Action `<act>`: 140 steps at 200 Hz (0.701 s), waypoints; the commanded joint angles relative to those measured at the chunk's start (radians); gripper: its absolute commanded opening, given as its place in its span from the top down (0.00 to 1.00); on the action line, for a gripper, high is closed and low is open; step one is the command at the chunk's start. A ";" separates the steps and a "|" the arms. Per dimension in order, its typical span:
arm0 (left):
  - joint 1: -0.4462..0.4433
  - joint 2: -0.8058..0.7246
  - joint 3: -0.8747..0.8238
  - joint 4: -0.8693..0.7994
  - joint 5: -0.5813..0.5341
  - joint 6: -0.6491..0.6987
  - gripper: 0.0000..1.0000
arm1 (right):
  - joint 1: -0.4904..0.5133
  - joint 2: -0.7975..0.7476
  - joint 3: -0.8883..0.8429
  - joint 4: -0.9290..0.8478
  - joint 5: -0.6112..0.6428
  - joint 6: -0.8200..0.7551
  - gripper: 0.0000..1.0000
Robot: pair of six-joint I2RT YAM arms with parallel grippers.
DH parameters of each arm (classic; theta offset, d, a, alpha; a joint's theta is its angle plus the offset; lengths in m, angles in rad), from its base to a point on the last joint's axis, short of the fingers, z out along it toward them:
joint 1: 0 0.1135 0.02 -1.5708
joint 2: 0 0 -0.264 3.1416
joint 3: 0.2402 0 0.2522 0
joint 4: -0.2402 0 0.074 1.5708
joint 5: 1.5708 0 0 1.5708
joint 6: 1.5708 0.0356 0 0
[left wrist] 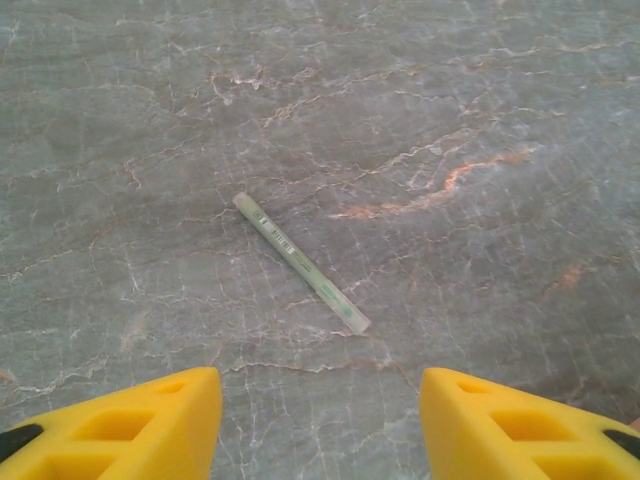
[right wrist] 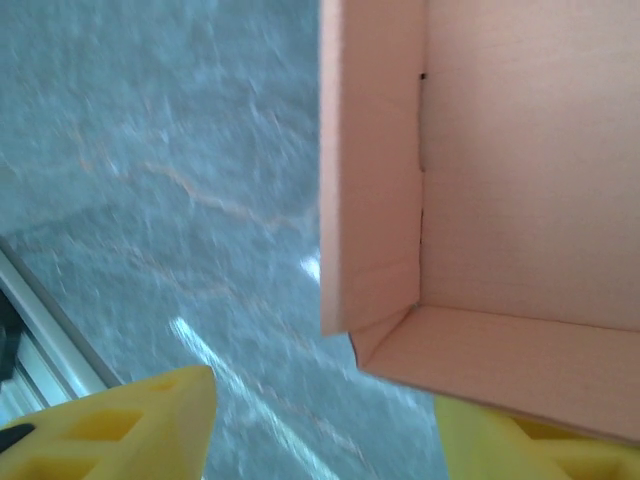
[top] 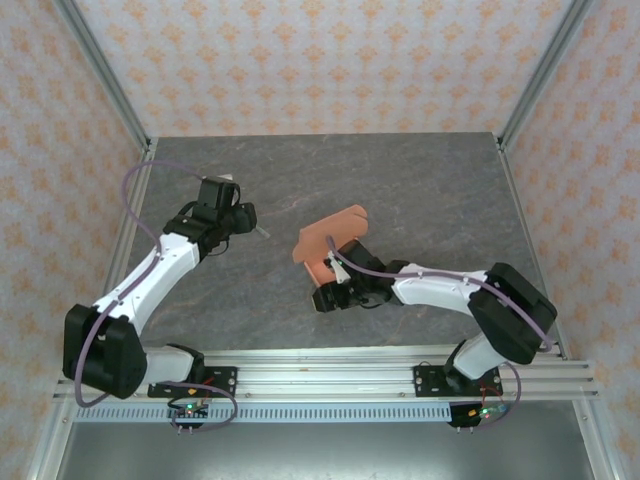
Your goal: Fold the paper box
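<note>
The paper box [top: 331,238] is salmon-orange card, partly folded, and sits near the middle of the table. In the right wrist view the paper box [right wrist: 500,200] shows its inside: two walls stand up and meet at a corner. My right gripper [top: 322,282] is at the box's near side. Its jaws [right wrist: 322,395] stand apart, with the box's corner over the gap and one wall lying above the right finger [right wrist: 500,445]. Nothing is clamped. My left gripper [top: 250,222] hovers to the left, away from the box. It is open [left wrist: 320,390] over bare table.
A thin pale green stick [left wrist: 300,262] lies on the grey marble table [top: 420,190] just ahead of the left fingers; from above, the stick [top: 262,232] is small. Metal frame posts and patterned walls enclose the table. A rail [top: 380,370] runs along the near edge.
</note>
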 commanded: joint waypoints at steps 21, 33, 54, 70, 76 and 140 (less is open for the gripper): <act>0.036 0.104 0.026 0.070 -0.027 -0.031 0.44 | 0.004 0.098 0.088 0.129 0.083 0.006 0.41; 0.037 0.115 0.034 0.072 -0.025 -0.031 0.44 | 0.003 0.090 0.095 0.126 0.080 0.000 0.41; 0.037 0.122 0.034 0.068 -0.022 -0.025 0.44 | 0.004 0.039 0.101 0.070 0.076 -0.045 0.41; 0.036 0.105 0.007 0.063 0.012 -0.027 0.45 | 0.002 -0.028 0.103 -0.011 0.105 -0.096 0.41; 0.036 0.088 -0.015 0.061 0.038 -0.029 0.45 | -0.003 -0.062 0.102 -0.055 0.127 -0.114 0.41; -0.225 -0.177 -0.317 0.167 0.082 0.078 0.44 | -0.154 -0.208 0.108 -0.338 0.257 -0.181 0.41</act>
